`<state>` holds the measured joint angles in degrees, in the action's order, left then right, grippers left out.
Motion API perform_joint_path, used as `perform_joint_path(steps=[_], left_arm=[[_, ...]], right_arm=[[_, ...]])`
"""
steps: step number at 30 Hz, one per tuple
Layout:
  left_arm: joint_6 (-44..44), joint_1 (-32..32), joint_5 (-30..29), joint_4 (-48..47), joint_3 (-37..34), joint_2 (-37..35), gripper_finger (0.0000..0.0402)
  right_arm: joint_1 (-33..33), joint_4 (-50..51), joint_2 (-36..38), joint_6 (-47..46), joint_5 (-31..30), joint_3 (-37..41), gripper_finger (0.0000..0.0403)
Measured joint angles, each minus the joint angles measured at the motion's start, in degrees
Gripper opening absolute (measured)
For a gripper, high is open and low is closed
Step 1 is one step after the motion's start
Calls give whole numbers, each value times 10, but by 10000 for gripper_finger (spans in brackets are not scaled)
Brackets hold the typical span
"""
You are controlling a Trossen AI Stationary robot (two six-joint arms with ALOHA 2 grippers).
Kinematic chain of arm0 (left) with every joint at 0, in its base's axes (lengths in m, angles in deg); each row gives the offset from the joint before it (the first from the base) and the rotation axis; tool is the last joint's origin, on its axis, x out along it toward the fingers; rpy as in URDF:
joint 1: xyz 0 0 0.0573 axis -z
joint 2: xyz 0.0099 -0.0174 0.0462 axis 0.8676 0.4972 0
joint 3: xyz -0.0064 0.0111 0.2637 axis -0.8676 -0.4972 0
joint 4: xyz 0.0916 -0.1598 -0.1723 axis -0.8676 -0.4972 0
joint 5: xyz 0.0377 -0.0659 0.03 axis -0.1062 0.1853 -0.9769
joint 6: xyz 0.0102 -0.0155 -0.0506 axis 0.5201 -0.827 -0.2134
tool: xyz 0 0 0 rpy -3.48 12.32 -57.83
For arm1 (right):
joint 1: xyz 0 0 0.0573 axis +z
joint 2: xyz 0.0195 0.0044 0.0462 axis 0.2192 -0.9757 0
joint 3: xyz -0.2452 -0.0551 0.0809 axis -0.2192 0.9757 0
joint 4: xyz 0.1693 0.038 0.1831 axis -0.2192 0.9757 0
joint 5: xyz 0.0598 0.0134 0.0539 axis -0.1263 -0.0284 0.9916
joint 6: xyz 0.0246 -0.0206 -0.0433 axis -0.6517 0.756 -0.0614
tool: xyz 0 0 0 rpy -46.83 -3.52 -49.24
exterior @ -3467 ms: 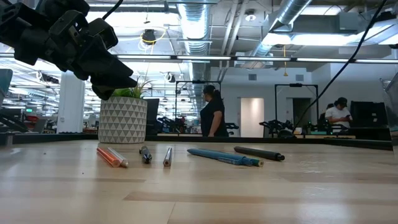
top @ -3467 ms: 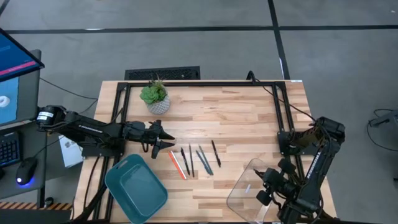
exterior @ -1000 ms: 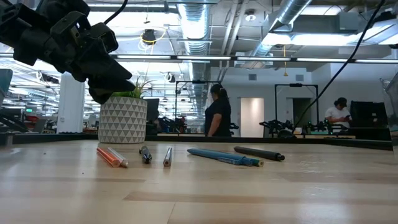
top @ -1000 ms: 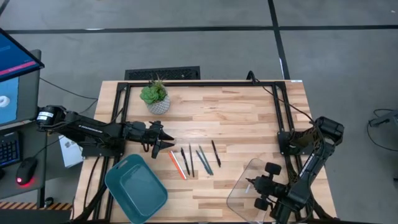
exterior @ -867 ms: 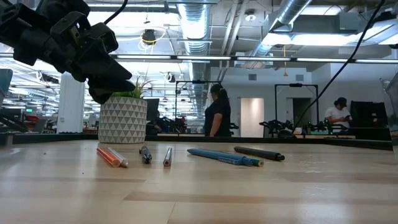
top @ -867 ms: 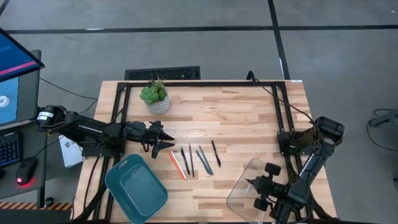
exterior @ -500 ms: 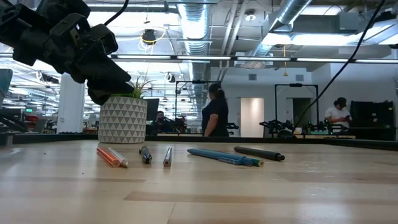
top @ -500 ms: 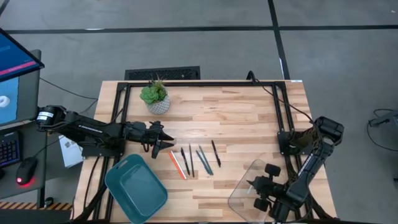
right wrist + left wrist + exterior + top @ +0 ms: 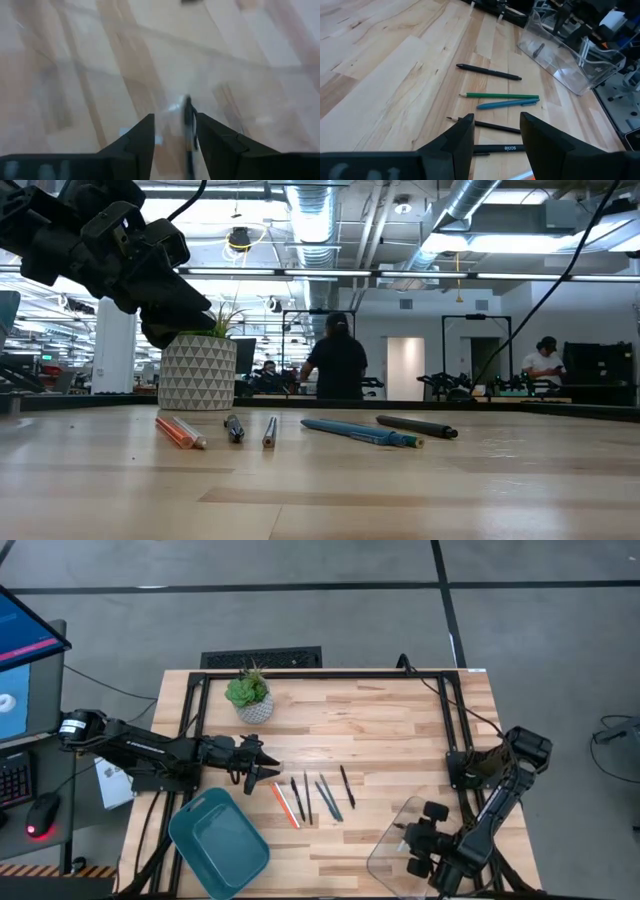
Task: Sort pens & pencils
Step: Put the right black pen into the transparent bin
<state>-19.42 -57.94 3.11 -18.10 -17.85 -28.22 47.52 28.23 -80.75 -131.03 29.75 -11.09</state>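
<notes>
Several pens and pencils lie side by side mid-table: an orange-red pencil (image 9: 285, 805), black pens (image 9: 297, 798), a green pencil (image 9: 500, 95), a teal pen (image 9: 507, 104) and a far black pen (image 9: 347, 786). My left gripper (image 9: 268, 769) hangs open just left of the row, above the table. My right gripper (image 9: 405, 837) stands open over the clear container (image 9: 385, 840) at the near right. A dark pen (image 9: 188, 127) shows below, between its fingers and apart from them, inside the container.
A blue tray (image 9: 218, 842) sits at the near left, close under my left arm. A potted plant (image 9: 249, 695) stands at the far left. A black frame (image 9: 330, 674) runs along the table's far and side edges. People move in the room behind.
My right gripper has opened over the clear container and let go of the dark pen, coming lower. My left arm has kept still. A person in the room behind has walked a little.
</notes>
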Motion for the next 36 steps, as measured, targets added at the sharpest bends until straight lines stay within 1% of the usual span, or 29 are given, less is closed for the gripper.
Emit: perform_joint_path(steps=[3, 7, 9, 14, 16, 20, 28, 32, 36], left_arm=[[0, 0, 0, 0, 0, 0, 149], [0, 0, 0, 0, 0, 0, 149], [0, 0, 0, 1, 0, 0, 149], [0, 0, 0, 10, 0, 0, 149], [0, 0, 0, 16, 0, 0, 149], [0, 0, 0, 18, 0, 0, 149], [0, 0, 0, 15, 0, 0, 149], [0, 0, 0, 14, 0, 0, 149], [0, 0, 0, 14, 0, 0, 149]], right_arm=[[0, 8, 6, 29, -36, -19, 167], [0, 54, 26, 42, -101, -49, 158], [0, 72, 44, 42, -148, -59, 154], [-3, 76, 98, 41, -301, -62, 142], [-13, 75, 113, 31, -329, -62, 138], [-42, 75, 124, 27, -323, -62, 132], [-95, 69, 85, 76, -281, -62, 133], [-127, 58, 66, 76, -281, -62, 128], [-176, 22, 57, 45, -283, -62, 125]])
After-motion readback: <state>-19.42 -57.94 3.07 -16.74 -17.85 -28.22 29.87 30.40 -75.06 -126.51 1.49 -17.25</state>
